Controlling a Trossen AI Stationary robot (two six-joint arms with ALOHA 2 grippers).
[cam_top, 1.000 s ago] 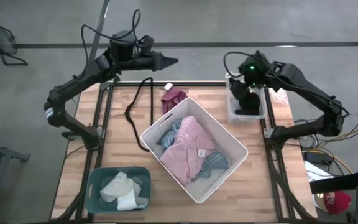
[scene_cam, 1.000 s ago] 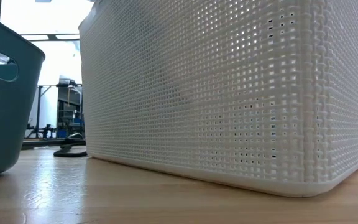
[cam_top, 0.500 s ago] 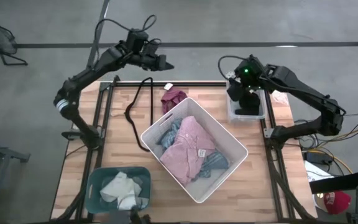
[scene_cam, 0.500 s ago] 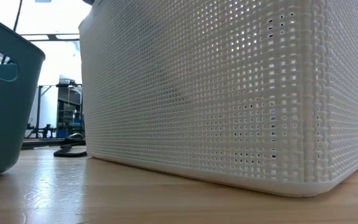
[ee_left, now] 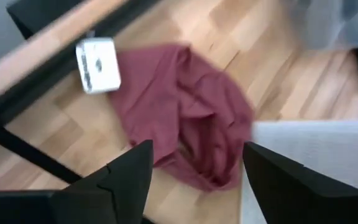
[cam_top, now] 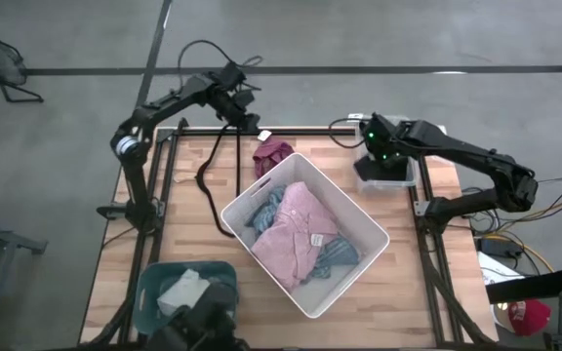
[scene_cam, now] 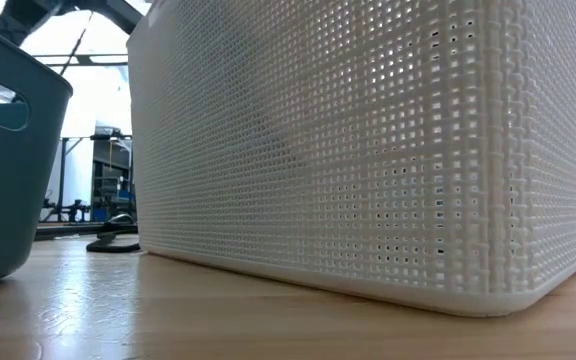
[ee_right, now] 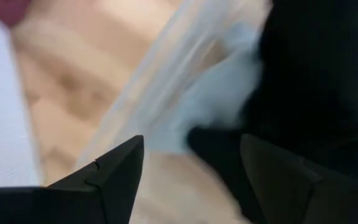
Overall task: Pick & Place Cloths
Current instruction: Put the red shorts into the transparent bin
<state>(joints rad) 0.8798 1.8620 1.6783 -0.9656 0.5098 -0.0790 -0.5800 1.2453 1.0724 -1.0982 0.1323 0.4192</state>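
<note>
Maroon fabric lies crumpled on the wooden desk (cam_top: 188,219) near its far edge: the maroon cloth (cam_top: 272,153) sits just beside the far corner of the white woven basket (cam_top: 359,210), with a small white tag (ee_left: 98,64) next to it. The left end effector (cam_top: 253,125) hangs just above and behind this cloth, and in the left wrist view its two dark fingers (ee_left: 129,177) stand spread apart with the cloth between and beyond them, nothing gripped. Inside the basket a pink cloth (cam_top: 296,234) with a white label lies on top of a blue striped cloth (cam_top: 264,208). The right end effector (cam_top: 372,156) is at the clear bin (cam_top: 413,168) on the desk's far right, where a black cloth (ee_right: 309,81) fills the bin; its fingers (ee_right: 114,171) are also spread, closed on nothing. A teal bin (cam_top: 154,283) at the near left corner holds a cream-white cloth (cam_top: 185,292). A thin black cable (cam_top: 213,180) loops over the desk left of the basket. The low view shows mostly the basket wall and the teal bin's side.
</note>
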